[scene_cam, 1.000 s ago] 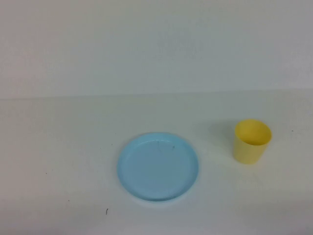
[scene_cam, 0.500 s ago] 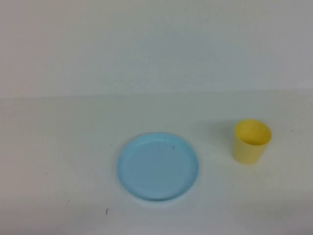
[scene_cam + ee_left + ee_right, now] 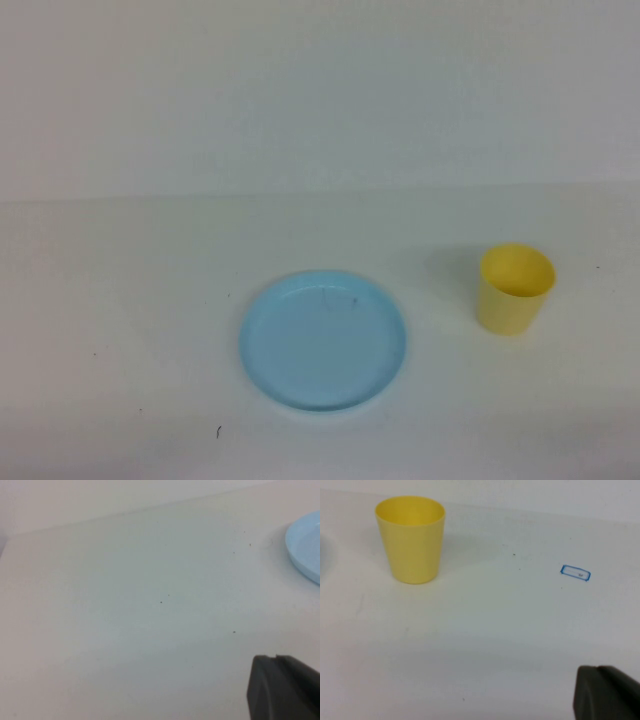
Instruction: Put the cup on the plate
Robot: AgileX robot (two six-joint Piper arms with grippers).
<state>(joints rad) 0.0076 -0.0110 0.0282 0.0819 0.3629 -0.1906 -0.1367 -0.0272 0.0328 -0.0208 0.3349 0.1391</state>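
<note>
Small plain yellow plastic cup stands upright on the white worktop, right of the round light blue plastic plate, well apart from it. Plate carries nothing but a few dark specks. Left end effector: only a dark tip visible in the left wrist view, closed, holding nothing, above bare worktop near the plate's edge. Right end effector: closed, empty, short of the cup. Small blue rectangle mark on the worktop beside the cup.

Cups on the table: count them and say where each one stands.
1. The cup stands upright on the table, right of the plate and apart from it. Neither gripper touches it; nothing seems hidden.
</note>
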